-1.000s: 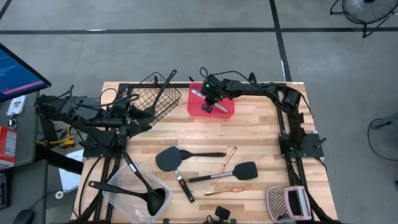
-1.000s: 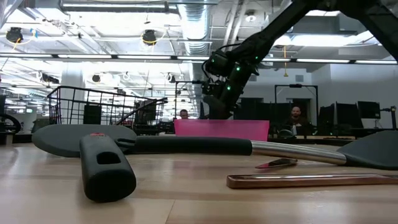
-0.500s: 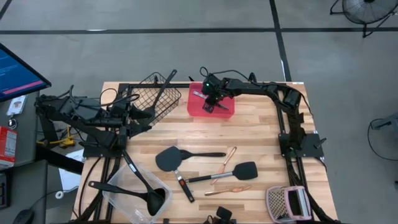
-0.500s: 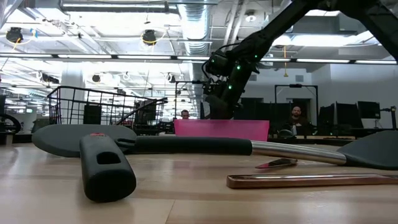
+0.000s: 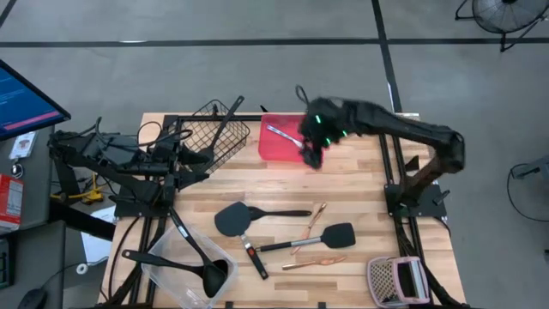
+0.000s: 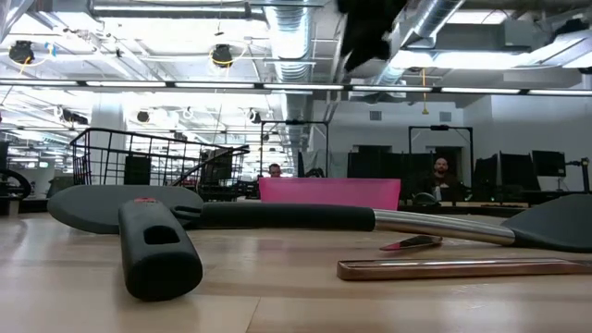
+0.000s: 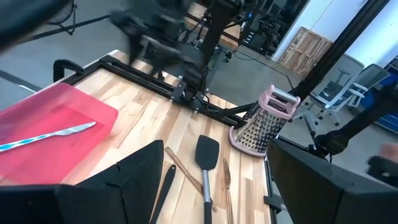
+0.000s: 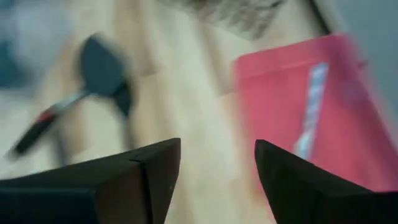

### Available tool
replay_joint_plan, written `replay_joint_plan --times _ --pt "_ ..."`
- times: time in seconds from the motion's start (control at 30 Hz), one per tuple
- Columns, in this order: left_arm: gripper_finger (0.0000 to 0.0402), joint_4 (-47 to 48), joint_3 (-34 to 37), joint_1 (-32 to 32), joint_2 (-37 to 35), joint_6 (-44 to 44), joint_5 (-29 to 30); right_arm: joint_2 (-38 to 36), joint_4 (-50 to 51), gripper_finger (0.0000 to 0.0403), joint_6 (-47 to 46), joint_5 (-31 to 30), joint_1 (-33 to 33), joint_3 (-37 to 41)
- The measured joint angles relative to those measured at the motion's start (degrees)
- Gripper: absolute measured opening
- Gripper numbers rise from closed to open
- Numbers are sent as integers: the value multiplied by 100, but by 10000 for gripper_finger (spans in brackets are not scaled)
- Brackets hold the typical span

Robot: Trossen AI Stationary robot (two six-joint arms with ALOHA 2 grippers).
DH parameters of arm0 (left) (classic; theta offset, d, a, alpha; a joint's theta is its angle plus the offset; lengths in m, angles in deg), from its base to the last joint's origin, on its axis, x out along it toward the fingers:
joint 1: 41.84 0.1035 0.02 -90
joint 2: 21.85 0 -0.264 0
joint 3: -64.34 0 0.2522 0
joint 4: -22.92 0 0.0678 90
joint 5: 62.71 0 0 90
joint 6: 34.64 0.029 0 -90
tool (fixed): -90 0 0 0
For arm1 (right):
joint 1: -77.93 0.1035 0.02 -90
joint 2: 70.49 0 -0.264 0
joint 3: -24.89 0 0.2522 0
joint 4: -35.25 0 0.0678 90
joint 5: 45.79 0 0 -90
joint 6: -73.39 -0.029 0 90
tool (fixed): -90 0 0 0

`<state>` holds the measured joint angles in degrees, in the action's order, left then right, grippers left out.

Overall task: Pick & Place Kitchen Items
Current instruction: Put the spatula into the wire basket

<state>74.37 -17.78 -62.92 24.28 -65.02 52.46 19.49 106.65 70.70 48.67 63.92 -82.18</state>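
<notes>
High view: right gripper [image 5: 310, 153], fingers spread and empty, hangs above the near edge of the red tray [image 5: 276, 146], where a silver utensil [image 5: 281, 135] lies. Left gripper [image 5: 190, 154], also spread, waits beside the wire basket [image 5: 219, 133]. Black spatulas [image 5: 257, 216] lie mid-table.

The high camera is looking down at a slant on the table [image 5: 360, 184], floor showing beyond its far and side edges. The low camera is sitting at tabletop height, facing level across the wood into the room, very near a black spatula [image 6: 139, 208] filling the frame's left. The left wrist camera is facing across the table toward the red tray [image 7: 56, 134] at its left. The right wrist camera is looking down, close, sharing that tray at its upper right.
</notes>
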Motion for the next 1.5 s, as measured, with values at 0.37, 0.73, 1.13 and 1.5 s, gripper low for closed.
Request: replay_joint_plan --times 0.37,0.73,1.13,1.5 --pt "271 -53 0 0 0 10 3 -522 -1337 184 -1437 -764 2948 1835" --pt "271 -73 0 0 0 -138 4 1188 -3681 239 -578 -1029 3507 2055" --pt "271 -82 0 0 0 -139 7 2570 -3986 242 -386 -646 3548 1649" --pt "271 -121 -2 -1 0 -156 7 3079 -3863 238 -527 -755 3573 1621"
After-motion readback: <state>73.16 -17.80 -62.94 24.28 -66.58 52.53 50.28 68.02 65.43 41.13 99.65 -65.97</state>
